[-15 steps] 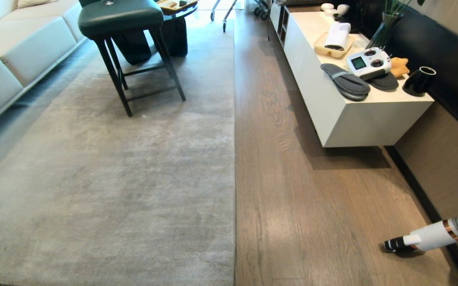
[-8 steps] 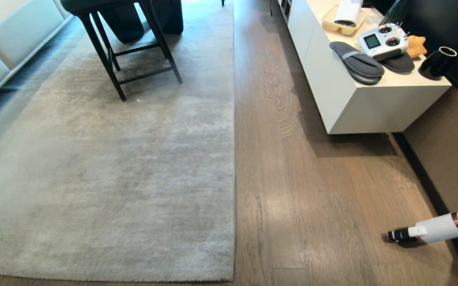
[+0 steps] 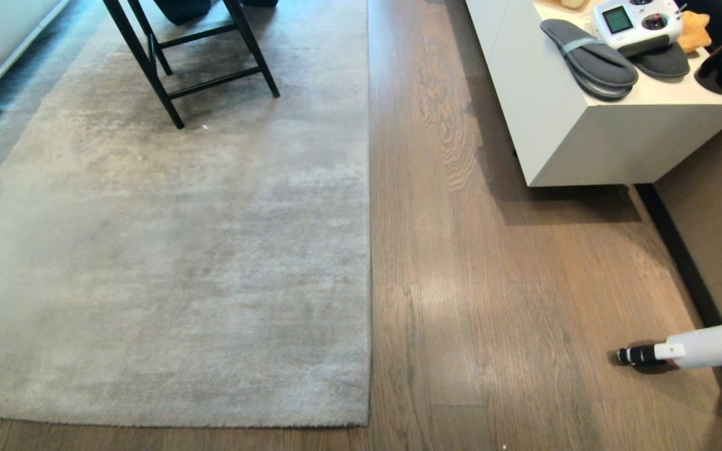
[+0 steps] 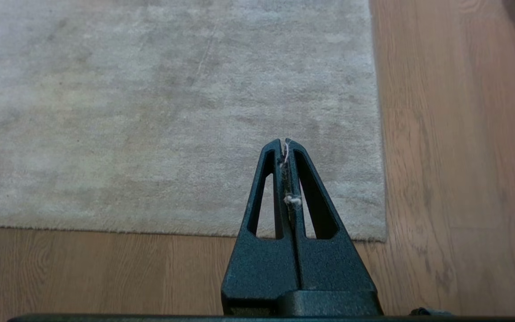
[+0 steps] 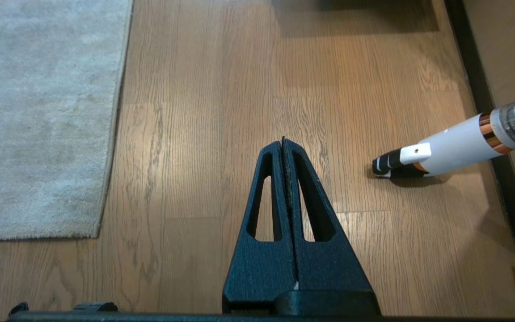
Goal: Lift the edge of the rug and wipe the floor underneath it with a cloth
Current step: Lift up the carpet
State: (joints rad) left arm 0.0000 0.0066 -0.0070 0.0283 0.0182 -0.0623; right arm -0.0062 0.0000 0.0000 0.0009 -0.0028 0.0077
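Rug edge point(image 3: 370, 275) lies flat on the floor point(image 3: 492, 300), its near corner point(image 4: 380, 235) now fully in the head view: the camera has tipped downward over the last second, so the stool point(image 3: 192, 75) and cabinet point(image 3: 593, 144) have slid toward the top. That likely means the robot is bending toward the corner; lifting has not begun. No cloth shows. Left pincer point(image 4: 285, 142) hangs over the rug, right pincer point(image 5: 282, 141) over bare planks, both pressed together and empty. Open floor runs between rug and cabinet, a white tool point(image 3: 687, 351) lying near the wall.
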